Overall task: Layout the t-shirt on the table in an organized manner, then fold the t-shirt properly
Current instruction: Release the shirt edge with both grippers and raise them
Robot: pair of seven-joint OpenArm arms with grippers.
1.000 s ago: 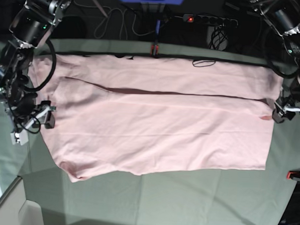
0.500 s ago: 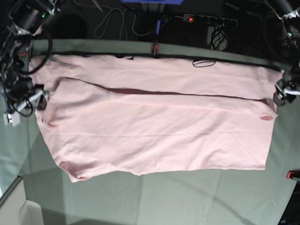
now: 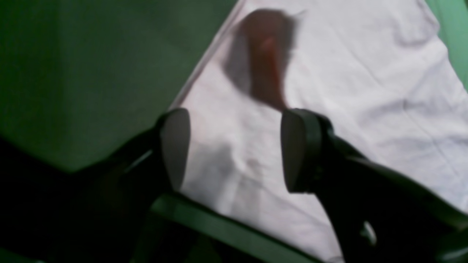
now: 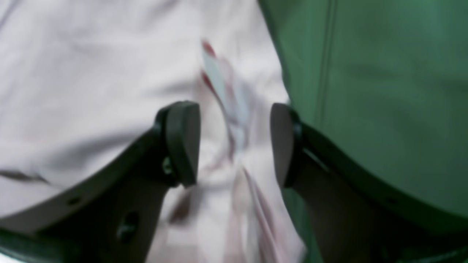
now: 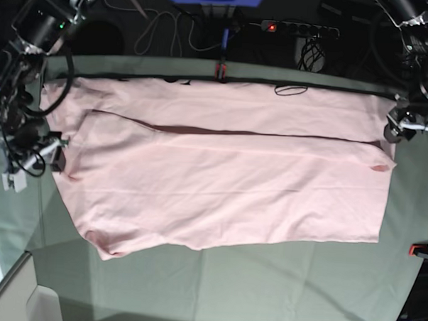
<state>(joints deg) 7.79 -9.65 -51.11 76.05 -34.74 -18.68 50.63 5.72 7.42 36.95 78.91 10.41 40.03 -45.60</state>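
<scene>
Both grippers, left (image 3: pixel 234 149) and right (image 4: pixel 236 142), hang spread and empty above the t-shirt's (image 5: pixel 227 182) side edges on the table (image 5: pixel 265 283).

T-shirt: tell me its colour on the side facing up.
Plain pale pink; the t-shirt shows no lettering on the upward side. Clearest in the base view.

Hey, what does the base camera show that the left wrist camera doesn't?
Only the base view shows the whole t-shirt spread out with a long lengthwise fold, both arms at its ends, the right end effector, and the power strip and cables behind the table. Only the left wrist view shows the left end effector up close, fingers apart with nothing between them, above a shirt edge. Both show pink shirt on green cloth.
</scene>
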